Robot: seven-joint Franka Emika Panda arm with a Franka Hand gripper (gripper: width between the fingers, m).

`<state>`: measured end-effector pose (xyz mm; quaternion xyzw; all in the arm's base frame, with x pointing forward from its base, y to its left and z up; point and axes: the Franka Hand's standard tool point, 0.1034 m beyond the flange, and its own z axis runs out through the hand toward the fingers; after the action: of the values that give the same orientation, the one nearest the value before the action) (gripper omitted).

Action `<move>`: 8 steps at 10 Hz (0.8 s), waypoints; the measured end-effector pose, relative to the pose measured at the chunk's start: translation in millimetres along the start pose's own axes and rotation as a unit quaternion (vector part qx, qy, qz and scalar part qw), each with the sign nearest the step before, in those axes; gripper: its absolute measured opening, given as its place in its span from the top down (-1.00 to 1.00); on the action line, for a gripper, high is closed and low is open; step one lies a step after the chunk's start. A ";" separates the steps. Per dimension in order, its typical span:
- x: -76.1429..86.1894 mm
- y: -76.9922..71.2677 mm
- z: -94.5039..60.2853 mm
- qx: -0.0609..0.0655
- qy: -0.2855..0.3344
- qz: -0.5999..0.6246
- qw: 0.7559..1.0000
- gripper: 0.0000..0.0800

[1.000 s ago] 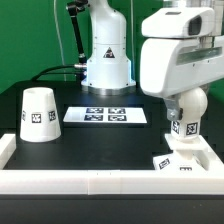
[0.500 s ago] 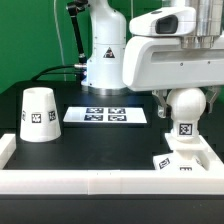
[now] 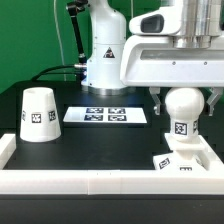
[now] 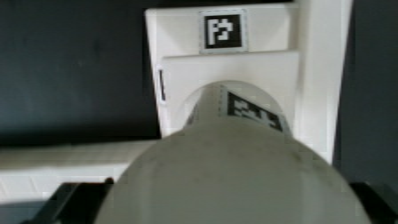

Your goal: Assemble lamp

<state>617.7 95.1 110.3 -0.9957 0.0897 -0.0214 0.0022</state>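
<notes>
The ball-shaped bulb (image 3: 185, 110) stands upright on the flat square base (image 3: 190, 160) at the exterior view's right. My gripper (image 3: 185, 103) hangs over it, open, with one grey finger (image 3: 159, 100) on each side of the ball and a thin gap showing on both. In the wrist view the bulb (image 4: 222, 150) fills the space between my gripper's (image 4: 222, 205) jaws, and the tagged base (image 4: 222, 40) lies beyond it. The cone shade (image 3: 38, 112) stands alone at the exterior view's left, far from the gripper.
The marker board (image 3: 107, 115) lies flat in the middle of the black table. A white wall (image 3: 90, 182) runs along the front edge and up both sides. The arm's white pedestal (image 3: 105, 60) and its cables stand behind.
My gripper has turned in place over the bulb, keeping its height. The bulb and base have stayed in place. The jaws keep the same width.
</notes>
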 end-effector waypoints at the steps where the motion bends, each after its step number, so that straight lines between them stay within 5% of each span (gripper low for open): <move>1: -2.6 -0.4 0.6 -0.003 -0.006 0.044 0.999 -0.44; 8: -9.7 -2.1 3.5 -0.003 -0.036 0.323 0.946 -0.46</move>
<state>608.7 98.8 106.4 -0.9133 0.4068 0.0161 0.0089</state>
